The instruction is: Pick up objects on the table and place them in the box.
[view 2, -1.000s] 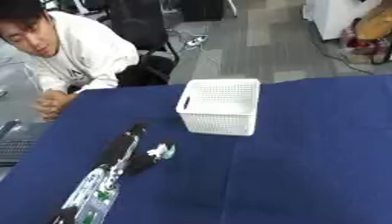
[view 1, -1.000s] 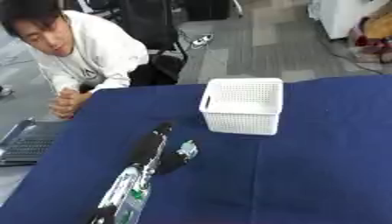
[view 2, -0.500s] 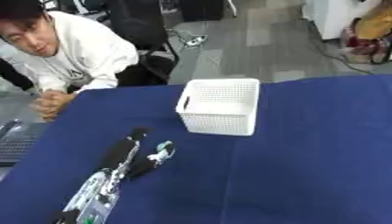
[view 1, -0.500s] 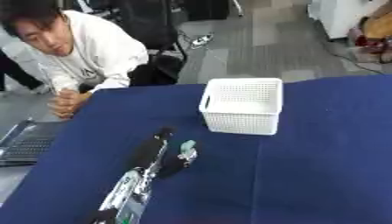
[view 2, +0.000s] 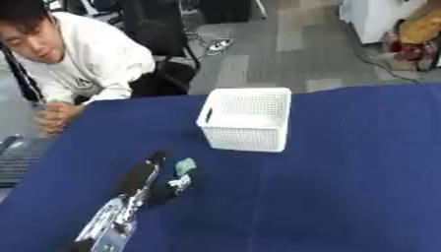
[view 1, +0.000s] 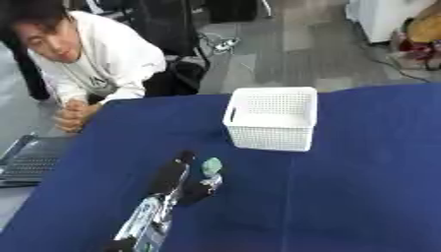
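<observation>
Small pale-green object (view 1: 211,165) on blue tabletop (view 1: 362,187), near left of white basket (view 1: 272,117); long axis unclear. Left hand (view 1: 176,179) reaches beside it, fingers at the object; whether they hold it, cannot tell.

No lettering, label, brand, number or sign can be read anywhere, neither on the white box (view 1: 271,118), nor on the blue counter (view 1: 362,187), nor on the small green object (view 1: 211,166).
</observation>
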Robot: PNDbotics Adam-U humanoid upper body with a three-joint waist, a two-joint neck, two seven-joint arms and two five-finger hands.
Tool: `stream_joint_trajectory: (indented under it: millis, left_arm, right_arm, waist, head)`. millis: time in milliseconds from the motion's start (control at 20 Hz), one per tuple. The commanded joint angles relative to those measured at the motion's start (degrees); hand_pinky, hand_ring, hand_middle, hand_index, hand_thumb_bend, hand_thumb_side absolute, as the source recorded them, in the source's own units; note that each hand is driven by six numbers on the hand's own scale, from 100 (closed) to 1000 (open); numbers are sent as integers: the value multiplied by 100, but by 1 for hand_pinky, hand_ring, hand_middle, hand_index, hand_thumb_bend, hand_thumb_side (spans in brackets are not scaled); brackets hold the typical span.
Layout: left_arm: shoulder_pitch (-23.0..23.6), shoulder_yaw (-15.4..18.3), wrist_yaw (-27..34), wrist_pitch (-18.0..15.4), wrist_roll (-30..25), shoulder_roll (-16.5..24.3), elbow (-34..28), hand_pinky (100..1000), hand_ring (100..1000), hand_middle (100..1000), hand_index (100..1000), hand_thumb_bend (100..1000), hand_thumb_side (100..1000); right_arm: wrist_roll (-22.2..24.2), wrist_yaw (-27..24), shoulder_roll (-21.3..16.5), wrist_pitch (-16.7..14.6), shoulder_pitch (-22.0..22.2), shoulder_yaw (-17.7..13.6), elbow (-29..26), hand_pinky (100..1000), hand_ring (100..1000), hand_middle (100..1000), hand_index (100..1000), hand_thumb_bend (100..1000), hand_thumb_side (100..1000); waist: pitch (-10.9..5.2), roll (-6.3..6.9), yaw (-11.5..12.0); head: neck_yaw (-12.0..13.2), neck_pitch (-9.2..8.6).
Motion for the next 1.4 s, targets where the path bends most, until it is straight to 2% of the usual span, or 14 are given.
stream_joint_trajectory:
  millis: [50, 550, 1400]
  left_arm:
    - [-94, 21, -46, -5, 82, 3, 14, 660, 807, 970, 1000, 618, 1000]
    - [-173, 98, -67, 50, 200, -109, 178, 635, 791, 967, 999, 572, 1000]
    - [-335, 227, -224, 131, 300, -158, 443, 601, 775, 963, 993, 545, 1000]
  right_arm:
    - [-13, 20, -44, -7, -89, -40, -87, 100, 268, 313, 577, 100, 1000]
    - [-15, 21, -35, -8, -89, -43, -87, 100, 268, 313, 577, 100, 1000]
    - [-24, 24, -23, -8, -96, -48, -87, 100, 268, 313, 577, 100, 1000]
  waist:
    - [-60, -64, 3]
    - [-51, -79, 5]
    - [-48, -89, 0]
  head:
    - [65, -96]
    - [77, -89]
    - [82, -88]
